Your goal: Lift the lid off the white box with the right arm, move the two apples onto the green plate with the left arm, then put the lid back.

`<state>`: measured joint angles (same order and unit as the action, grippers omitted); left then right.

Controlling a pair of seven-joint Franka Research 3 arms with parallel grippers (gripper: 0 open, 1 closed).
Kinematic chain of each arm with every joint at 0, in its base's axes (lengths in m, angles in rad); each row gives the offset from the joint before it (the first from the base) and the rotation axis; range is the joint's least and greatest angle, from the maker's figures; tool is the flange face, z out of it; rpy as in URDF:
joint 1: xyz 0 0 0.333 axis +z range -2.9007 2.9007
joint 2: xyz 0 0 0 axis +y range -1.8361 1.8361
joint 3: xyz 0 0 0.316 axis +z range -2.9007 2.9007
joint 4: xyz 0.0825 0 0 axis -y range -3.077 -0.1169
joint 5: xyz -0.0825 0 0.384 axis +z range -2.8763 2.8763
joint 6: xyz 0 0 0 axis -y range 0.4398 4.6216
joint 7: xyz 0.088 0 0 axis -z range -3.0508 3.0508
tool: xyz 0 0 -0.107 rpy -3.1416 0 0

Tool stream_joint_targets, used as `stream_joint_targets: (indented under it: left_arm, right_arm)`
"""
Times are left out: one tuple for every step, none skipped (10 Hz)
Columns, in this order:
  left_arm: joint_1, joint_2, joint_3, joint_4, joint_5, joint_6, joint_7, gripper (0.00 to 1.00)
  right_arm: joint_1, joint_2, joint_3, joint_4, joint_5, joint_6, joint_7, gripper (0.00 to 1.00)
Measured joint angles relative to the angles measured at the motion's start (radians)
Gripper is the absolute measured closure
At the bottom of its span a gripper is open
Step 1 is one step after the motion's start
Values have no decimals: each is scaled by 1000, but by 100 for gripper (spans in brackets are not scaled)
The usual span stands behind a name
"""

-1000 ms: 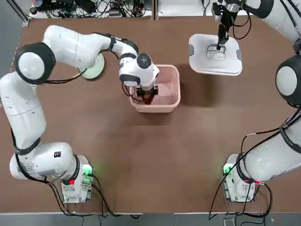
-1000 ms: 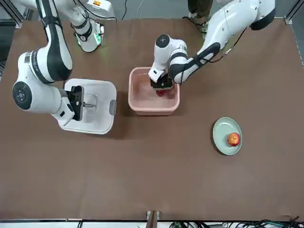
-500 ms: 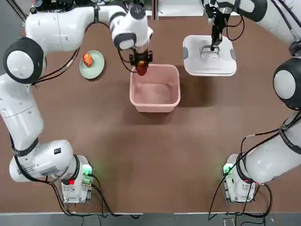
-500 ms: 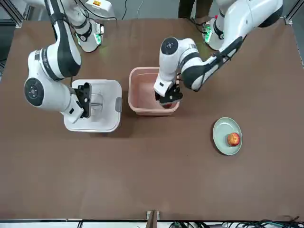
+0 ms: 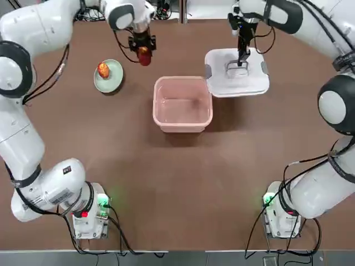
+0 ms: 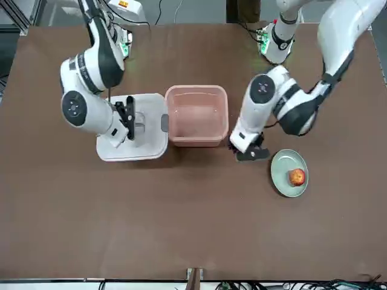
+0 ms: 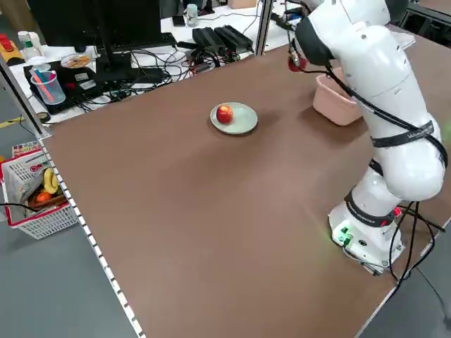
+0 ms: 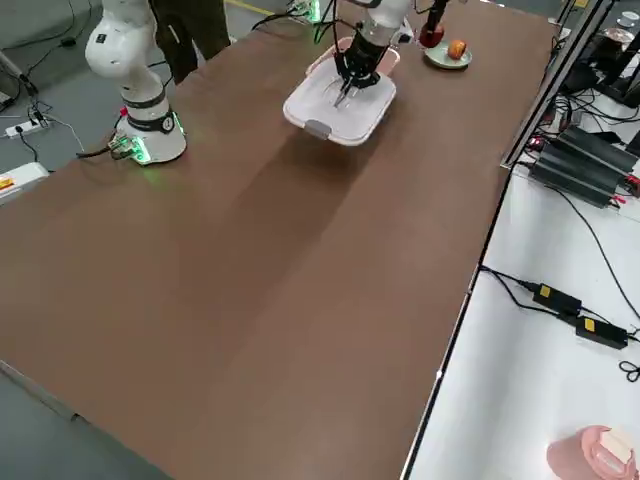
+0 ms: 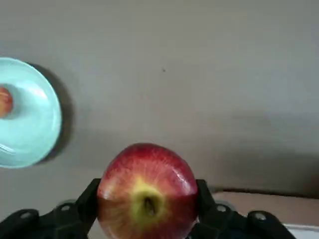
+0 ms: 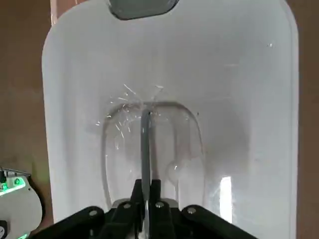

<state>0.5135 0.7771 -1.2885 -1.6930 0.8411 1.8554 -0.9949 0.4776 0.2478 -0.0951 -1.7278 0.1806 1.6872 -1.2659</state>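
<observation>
The lid (image 5: pixel 237 72) hangs well above the desk (image 5: pixel 177 188), pinched at its flat central handle by the right gripper (image 5: pixel 241 57), whose fingers are pressed together on that handle. In the top view the lid sits at about two o'clock from the white box (image 5: pixel 183 104), its near corner overlapping the box's rim; a grey clip (image 10: pixel 143 7) shows on one edge in the right wrist view. The box stands open near the middle of the desk, its pale pink inside bare.

One apple (image 5: pixel 144 56) is clamped between the fingers (image 9: pixel 85 201) of the left gripper (image 5: pixel 143 49), held in the air at about eleven o'clock from the box and clear of its rim. In the left wrist view the fruit fills the space between the two dark fingers, stem end towards the camera.

The other apple (image 5: pixel 103 70) lies on the green plate (image 5: pixel 108 81), which rests at about ten o'clock from the box, near the carried apple but apart from it.

Beyond the desk's far edge run cables and power bricks (image 7: pixel 218 36), and a basket (image 7: pixel 35 201) of bits stands on the floor at the robot's left
</observation>
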Motion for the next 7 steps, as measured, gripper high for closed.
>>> stream_joint_targets:
  left_arm:
    - [43, 1, 1, 0, 0, -4, 70, 21]
    - [87, 3, 5, 0, 0, -5, 131, 21]
    - [117, 6, 16, -1, 0, -6, 169, 21]
    - [128, 8, 35, -1, 0, -6, 193, 21]
    - [129, 10, 53, -2, 0, -6, 211, 21]
    - [129, 11, 62, -1, 0, -5, 221, 21]
    - [124, 9, 78, -1, 0, -2, 226, 21]
  right_arm:
    - [42, 0, 1, -1, 1, 11, 42, 93]
    - [87, 0, 1, -6, 1, 30, 90, 93]
    - [125, 0, 2, -23, 1, 58, 132, 93]
    - [160, 0, 3, -44, 9, 91, 171, 93]
    - [190, 0, 3, -57, 29, 114, 206, 93]
    - [218, 0, 3, -61, 52, 135, 244, 93]
    - [242, 0, 4, -62, 76, 155, 273, 93]
